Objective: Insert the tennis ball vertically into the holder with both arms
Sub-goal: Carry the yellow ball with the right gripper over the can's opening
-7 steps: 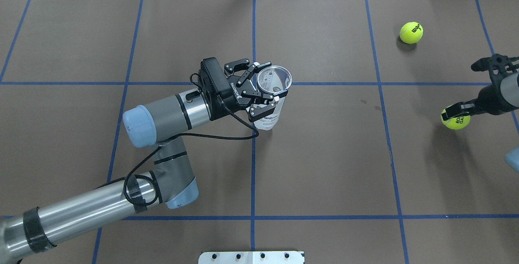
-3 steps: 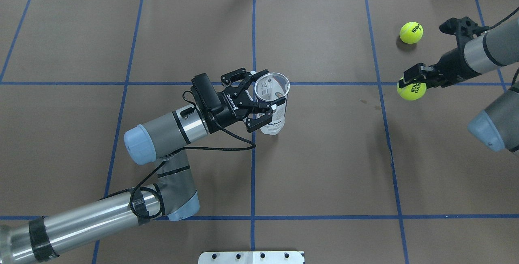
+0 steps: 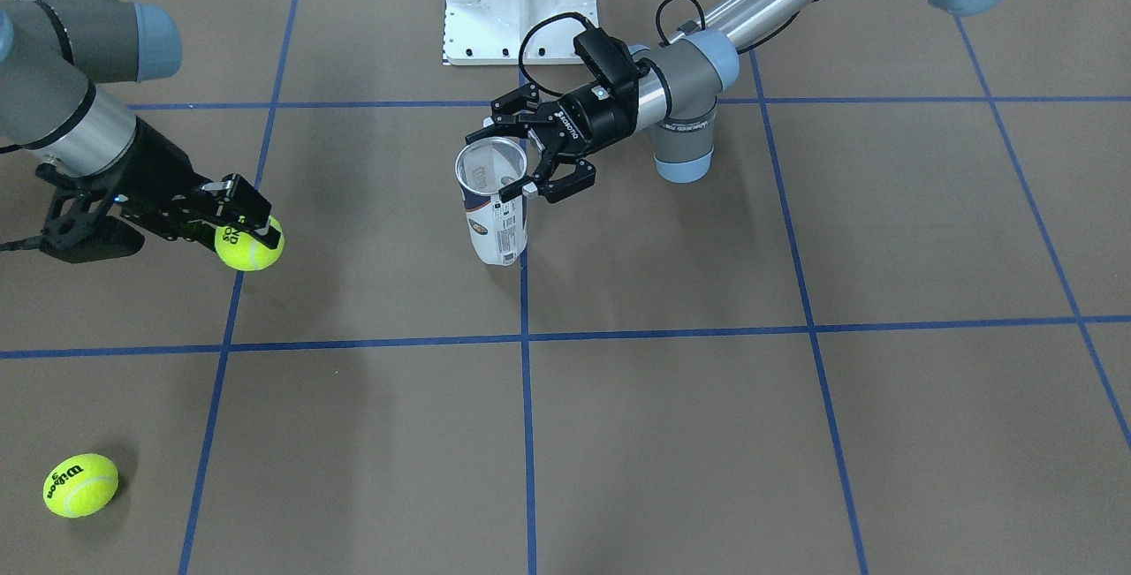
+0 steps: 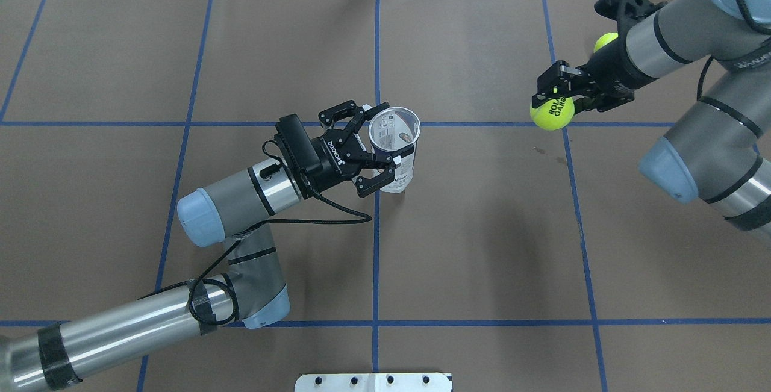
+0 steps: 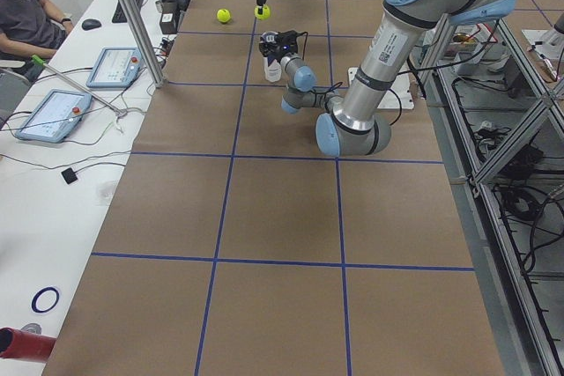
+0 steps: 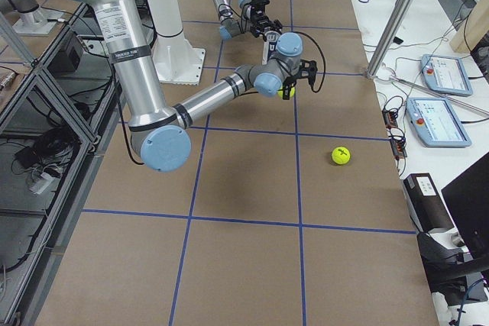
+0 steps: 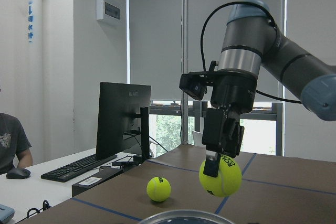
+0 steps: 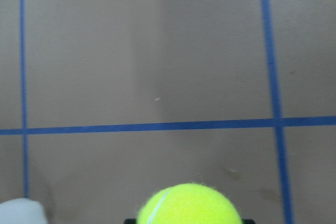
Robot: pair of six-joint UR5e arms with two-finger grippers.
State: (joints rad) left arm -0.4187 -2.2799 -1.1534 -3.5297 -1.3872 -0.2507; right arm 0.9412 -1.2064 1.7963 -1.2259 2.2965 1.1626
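Observation:
The holder [image 4: 394,139], a clear can with a white and navy label, stands upright with its open mouth up near the table's middle. My left gripper [image 4: 385,144] is shut on the holder's upper part from the side; it shows also in the front view [image 3: 519,167] around the holder [image 3: 497,213]. Off to the right, my right gripper [image 4: 557,94] hangs pointing down, shut on a yellow tennis ball [image 4: 552,112] above the table, well apart from the holder. The left wrist view shows that tennis ball [image 7: 220,176] and the holder's rim [image 7: 184,216].
A second tennis ball [image 3: 80,485] lies on the brown table, partly hidden by the right arm in the overhead view [image 4: 605,41]. The white pedestal base [image 4: 373,382] sits at the near edge. A person [image 5: 22,15] sits at a desk beside the table.
The right arm has carried its ball from the table's right edge up and leftward toward the middle. The left gripper with the holder has shifted slightly left.

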